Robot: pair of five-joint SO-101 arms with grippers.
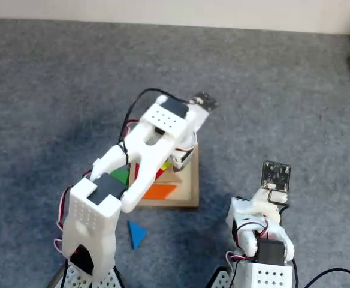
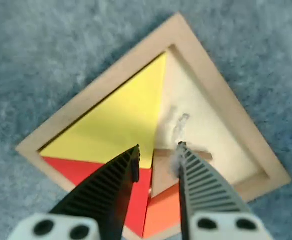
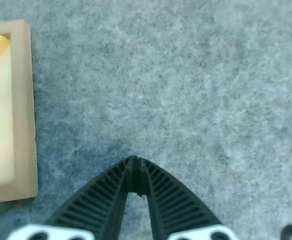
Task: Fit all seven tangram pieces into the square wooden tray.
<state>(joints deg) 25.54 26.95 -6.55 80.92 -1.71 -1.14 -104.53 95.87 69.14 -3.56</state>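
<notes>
The square wooden tray [image 1: 193, 180] lies mid-table under my left arm [image 1: 151, 144]. In the left wrist view a large yellow triangle [image 2: 121, 120] fills part of the tray [image 2: 221, 85], with a red piece [image 2: 81, 170] and an orange piece [image 2: 161, 215] beside it. A pale wood-coloured piece [image 2: 163, 172] lies below my open left gripper [image 2: 157, 155]. Red [image 1: 120, 175] and orange [image 1: 160, 191] pieces show in the tray from above. A blue triangle [image 1: 136, 234] lies on the carpet in front of the tray. My right gripper [image 3: 136, 167] is shut over bare carpet beside the tray's edge [image 3: 23, 100].
Grey carpet [image 1: 271, 90] covers the whole table. My right arm [image 1: 262, 231] stands near the front edge, right of the tray. Part of the tray floor [image 2: 201, 120] is bare wood.
</notes>
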